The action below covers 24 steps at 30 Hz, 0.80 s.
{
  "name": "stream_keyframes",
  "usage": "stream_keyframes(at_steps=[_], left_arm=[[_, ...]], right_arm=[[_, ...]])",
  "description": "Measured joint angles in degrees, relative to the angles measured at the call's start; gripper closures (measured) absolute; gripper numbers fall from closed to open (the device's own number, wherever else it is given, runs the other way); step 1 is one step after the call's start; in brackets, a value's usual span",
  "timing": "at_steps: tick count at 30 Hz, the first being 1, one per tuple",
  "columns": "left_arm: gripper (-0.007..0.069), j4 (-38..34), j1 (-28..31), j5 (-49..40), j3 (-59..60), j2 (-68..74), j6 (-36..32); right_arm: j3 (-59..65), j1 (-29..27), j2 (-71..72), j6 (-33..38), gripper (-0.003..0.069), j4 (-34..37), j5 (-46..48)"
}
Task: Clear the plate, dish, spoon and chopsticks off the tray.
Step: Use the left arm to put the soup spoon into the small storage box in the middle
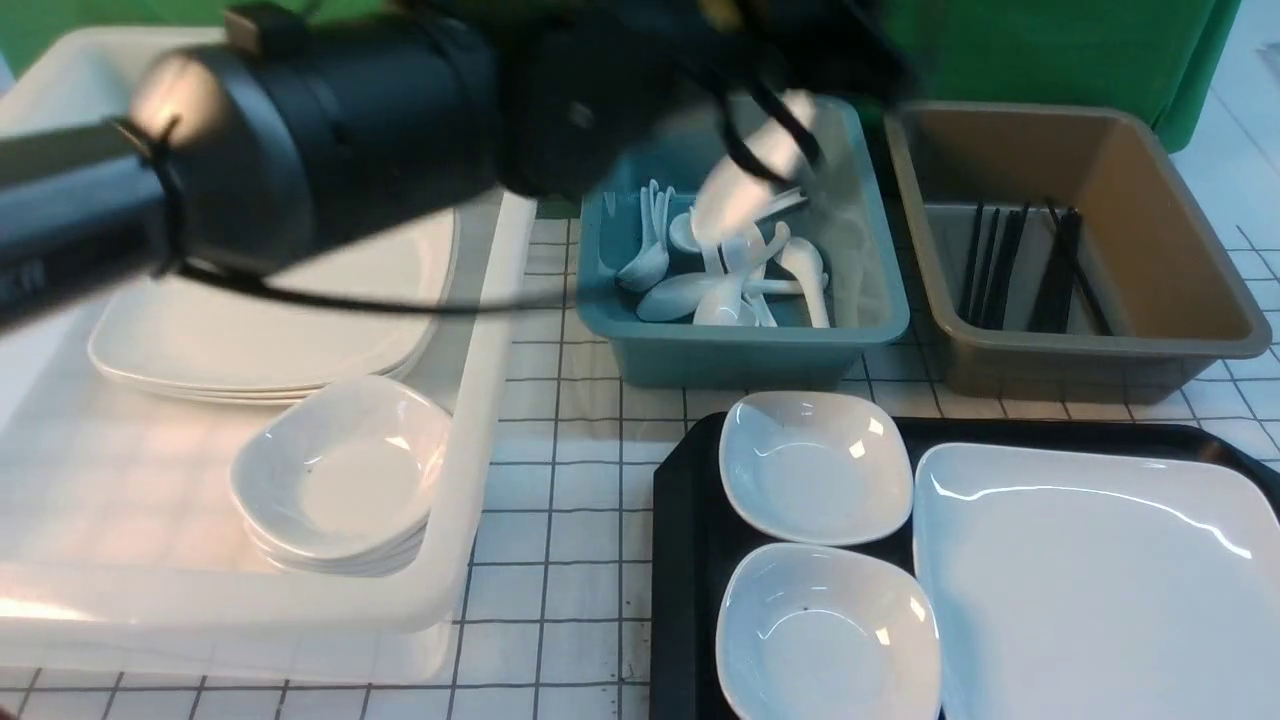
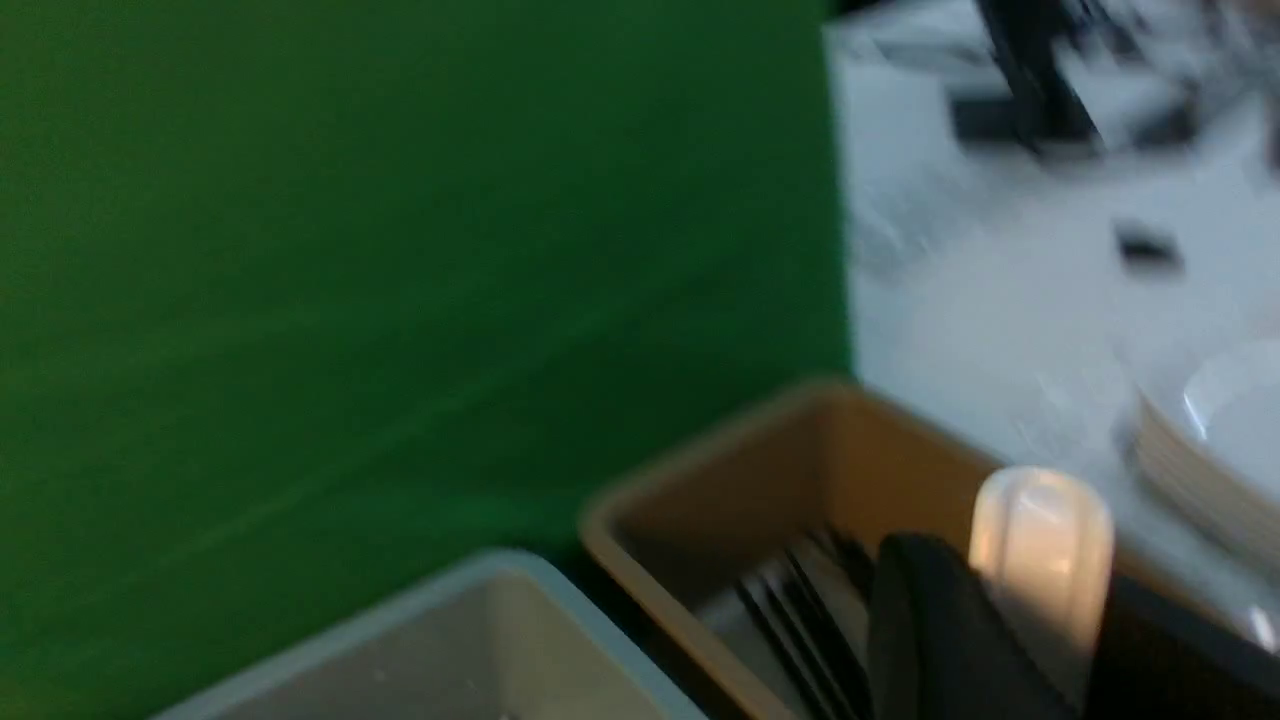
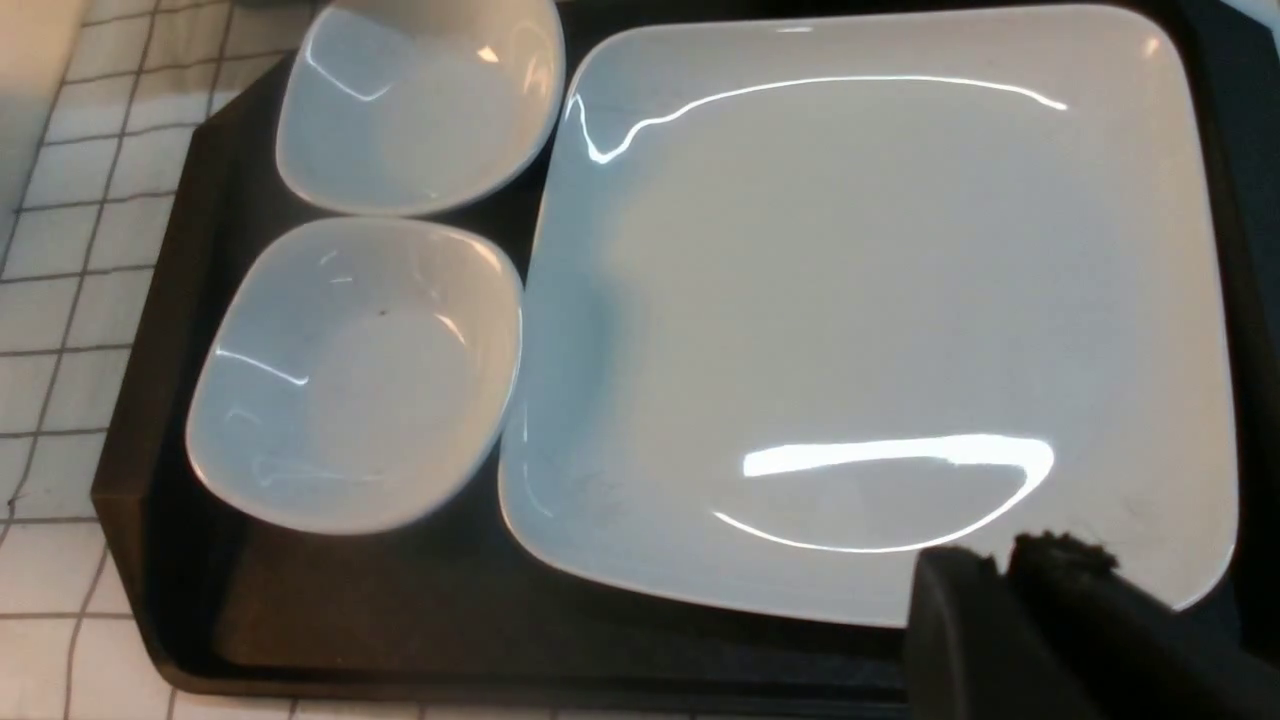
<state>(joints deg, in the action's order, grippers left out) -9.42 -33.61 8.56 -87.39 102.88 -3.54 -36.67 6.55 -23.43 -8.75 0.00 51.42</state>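
The black tray [image 1: 680, 520] sits at the front right and holds the large white plate [image 1: 1090, 590] with two small white dishes [image 1: 815, 465] [image 1: 825, 635] to its left. My left gripper [image 1: 790, 130] hangs blurred over the blue tub, shut on a white spoon [image 1: 745, 190]; the left wrist view shows the spoon's handle [image 2: 1040, 560] between the fingers of that gripper [image 2: 1045, 640]. The right gripper [image 3: 1010, 565] hovers over the near edge of the plate [image 3: 880, 300], fingertips slightly apart with nothing between them. It is out of the front view. No chopsticks show on the tray [image 3: 400, 620].
The blue tub [image 1: 740, 345] behind the tray holds several white spoons. To its right, a brown tub [image 1: 1100, 350] holds several black chopsticks. On the left, a clear white crate [image 1: 480, 420] holds stacked plates [image 1: 270, 330] and stacked dishes [image 1: 340, 480].
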Motion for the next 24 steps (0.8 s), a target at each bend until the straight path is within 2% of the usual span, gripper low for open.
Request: stream_keyframes(at_steps=[2,3,8,11,15,16,18,19,20,22,23,24], left_arm=[[0.0548,-1.0,2.1,2.7,-0.4,1.3,3.5],[0.0548,-0.8,4.2,4.2,-1.0,2.8,8.5],[0.0548,6.4,7.5,8.8,-2.6,7.4,20.3],[0.054,10.9,7.9,13.5,-3.5,10.2,25.4],[0.0478,13.2,7.9,13.0,-5.0,12.3,27.5],[0.0457,13.3,7.9,11.8,-5.2,12.5,27.7],[0.0333,13.7,7.9,5.8,-5.4,13.5,27.8],[0.0333,13.7,7.9,5.2,-5.4,13.6,27.8],[0.0255,13.8,7.9,0.7,-5.4,14.1,27.8],[0.0152,13.8,7.9,-5.2,-5.4,14.5,27.9],[0.0144,13.8,7.9,-5.8,-5.4,14.5,27.9],[0.0092,13.8,7.9,-9.5,-5.4,14.3,27.7]], right_arm=[[0.0,0.0,0.0,0.0,0.0539,0.0,0.0],[0.0,0.0,0.0,0.0,0.0537,0.0,0.0],[0.0,0.0,0.0,0.0,0.0535,0.0,0.0],[0.0,0.0,0.0,0.0,0.0534,0.0,0.0],[0.0,0.0,0.0,0.0,0.0534,0.0,0.0],[0.0,0.0,0.0,0.0,0.0533,0.0,0.0],[0.0,0.0,0.0,0.0,0.0533,0.0,0.0],[0.0,0.0,0.0,0.0,0.0533,0.0,0.0],[0.0,0.0,0.0,0.0,0.0533,0.0,0.0],[0.0,0.0,0.0,0.0,0.0533,0.0,0.0],[0.0,0.0,0.0,0.0,0.0533,0.0,0.0],[0.0,0.0,0.0,0.0,0.0533,0.0,0.0]])
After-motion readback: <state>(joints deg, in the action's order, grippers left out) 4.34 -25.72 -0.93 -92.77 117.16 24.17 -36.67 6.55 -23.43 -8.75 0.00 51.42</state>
